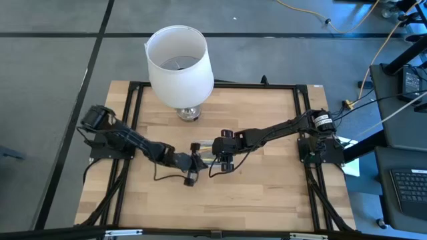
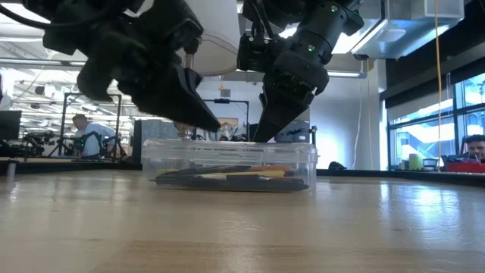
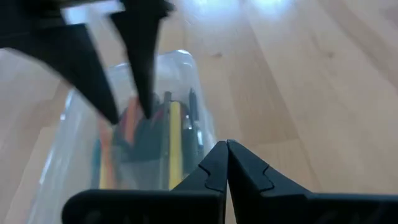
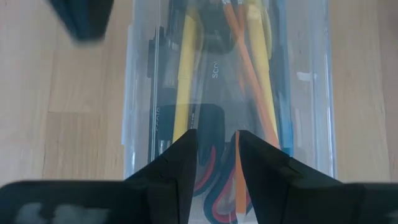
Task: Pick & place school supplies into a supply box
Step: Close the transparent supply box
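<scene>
I see the wooden table (image 1: 267,193) with a white lampshade-like cylinder (image 1: 179,63) standing at its far edge. Near the middle sits the clear supply box (image 2: 227,163), pencils and pens (image 4: 242,68) lying lengthwise inside it. My right gripper (image 2: 265,133) hangs over the box with its fingers parted and nothing between them. My left gripper (image 3: 227,148) is pinched fully closed, empty, at the box's end.
</scene>
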